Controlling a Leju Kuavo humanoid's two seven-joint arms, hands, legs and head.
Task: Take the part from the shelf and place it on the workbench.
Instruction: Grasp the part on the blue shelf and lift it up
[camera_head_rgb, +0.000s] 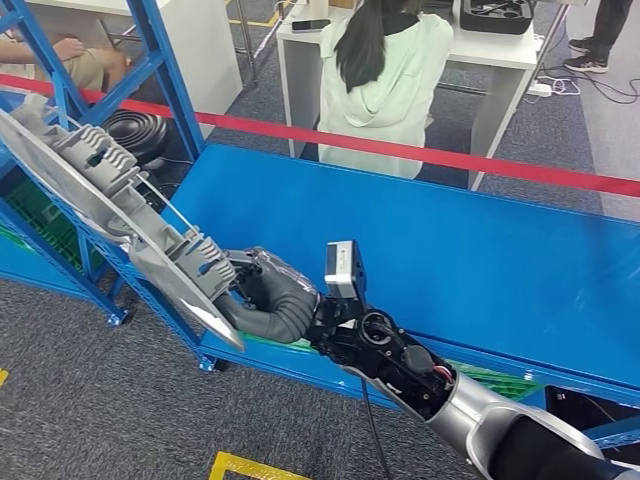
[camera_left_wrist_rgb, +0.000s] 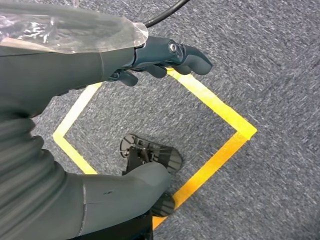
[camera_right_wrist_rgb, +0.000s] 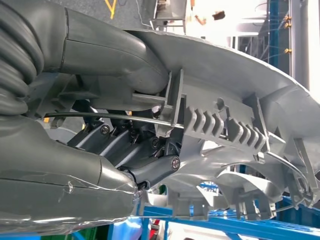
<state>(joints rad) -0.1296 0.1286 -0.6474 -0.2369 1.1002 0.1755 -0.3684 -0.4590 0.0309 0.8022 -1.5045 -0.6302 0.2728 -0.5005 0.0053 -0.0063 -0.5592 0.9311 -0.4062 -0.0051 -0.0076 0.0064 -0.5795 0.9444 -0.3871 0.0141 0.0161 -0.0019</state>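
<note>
Right hand (camera_head_rgb: 264, 295) grips near end of the grey ribbed cast part (camera_head_rgb: 113, 190), holding it tilted, clear of the blue shelf frame (camera_head_rgb: 162, 70), left of the blue workbench (camera_head_rgb: 453, 250); needs swinging right. Left hand (camera_left_wrist_rgb: 158, 57) hangs, fingers loose, holding nothing.

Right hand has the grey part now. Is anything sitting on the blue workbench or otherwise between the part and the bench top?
Nothing visible does. The right hand grips the grey part out past the bench's left end, over the carpet beside the blue shelf frame. The blue workbench top shows bare, and the red barrier tape runs behind it.
</note>
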